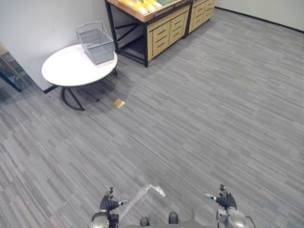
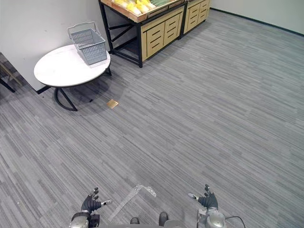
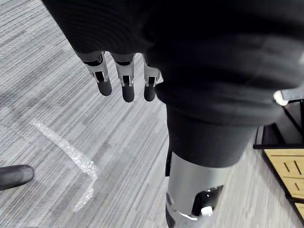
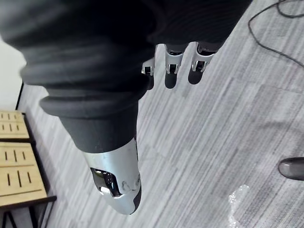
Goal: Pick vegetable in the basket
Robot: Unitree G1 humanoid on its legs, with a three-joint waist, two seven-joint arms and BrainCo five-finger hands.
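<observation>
Far across grey striped carpet [image 1: 213, 95], toward the upper left: round white table [image 1: 66, 71] on dark curved legs, close to a pale wall [image 1: 42, 23]. At its far edge, grey wire basket [image 1: 97, 45], standing upright. Just beyond the table, to its right: wooden produce stand [image 1: 164, 10] on a black frame, with pale wooden drawers [image 1: 166, 31] beneath. Atop the stand, yellow vegetables [image 1: 141, 6], well apart from the basket. On the floor near the table's foot, small tan square [image 1: 118, 103], lying flat. Down at the near edge, left hand [image 1: 109, 204] low on the robot's left, fingers [image 3: 127, 90] straight and relaxed, holding nothing, hanging over the carpet. Just beside it on the floor, crinkled strip of clear tape [image 1: 142, 194], bent at one end. Opposite, right hand [image 1: 224, 200] low on the robot's right, fingers [image 4: 171, 78] likewise straight and loose, holding nothing.
</observation>
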